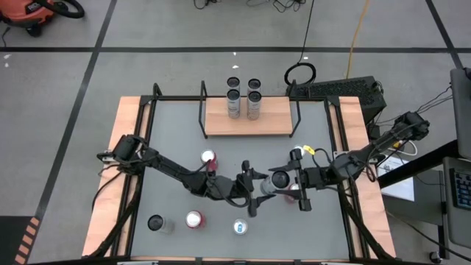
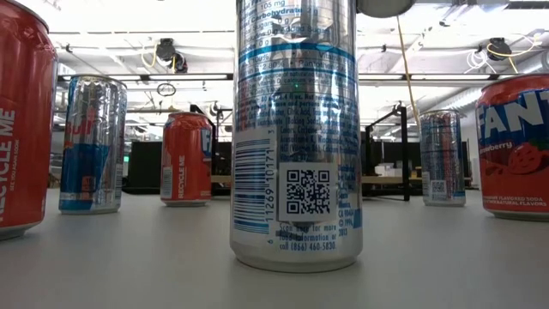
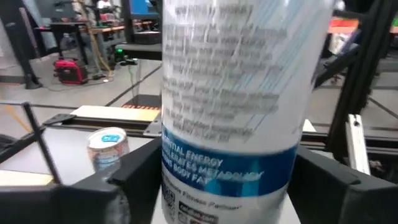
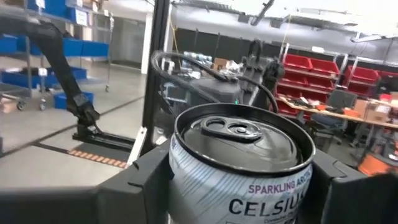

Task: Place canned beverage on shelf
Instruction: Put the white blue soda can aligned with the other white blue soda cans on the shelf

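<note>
The can (image 1: 281,179) is held over the middle of the bench (image 1: 176,132) between both arms: the right tool (image 1: 283,182) grips it near its top, and the left tool (image 1: 254,193) has its fingers on either side of the body, though I cannot tell if they press it. The shelf (image 1: 272,118) at the far edge already carries four cans (image 1: 243,97)
</note>
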Available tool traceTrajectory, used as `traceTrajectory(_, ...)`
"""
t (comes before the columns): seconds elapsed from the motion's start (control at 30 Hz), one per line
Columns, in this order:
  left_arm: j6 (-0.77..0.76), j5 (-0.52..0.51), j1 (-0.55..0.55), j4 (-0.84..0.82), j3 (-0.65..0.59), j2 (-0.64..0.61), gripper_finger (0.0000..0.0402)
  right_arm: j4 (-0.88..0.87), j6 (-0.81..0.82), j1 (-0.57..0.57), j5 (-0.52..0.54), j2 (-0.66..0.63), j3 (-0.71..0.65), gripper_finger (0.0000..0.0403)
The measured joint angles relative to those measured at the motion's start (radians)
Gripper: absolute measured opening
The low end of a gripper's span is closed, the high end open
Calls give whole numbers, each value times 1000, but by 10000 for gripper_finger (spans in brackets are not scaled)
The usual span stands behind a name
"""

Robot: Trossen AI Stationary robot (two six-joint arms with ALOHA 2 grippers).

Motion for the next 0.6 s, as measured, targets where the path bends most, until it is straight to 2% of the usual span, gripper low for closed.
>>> traceTrajectory(0.13, 1, -53, -22, 6, 2, -1, 353, -51, -5, -3, 4, 2, -1, 214)
traceTrajectory(0.23, 27, -111, -49, -27, 2, -6, 378, -71, -1, -21, -5, 5, -1, 214)
traceTrajectory(0.37, 34, -246, -86, -160, 2, -58, 385, -58, -26, -68, -6, 35, -1, 214)
traceTrajectory(0.43, 32, -280, -106, -239, 2, -95, 385, -55, -41, -103, -21, 61, -1, 214)
traceTrajectory(0.6, 41, -299, -146, -419, 2, -195, 385, 50, -49, -208, -192, 148, -1, 215)
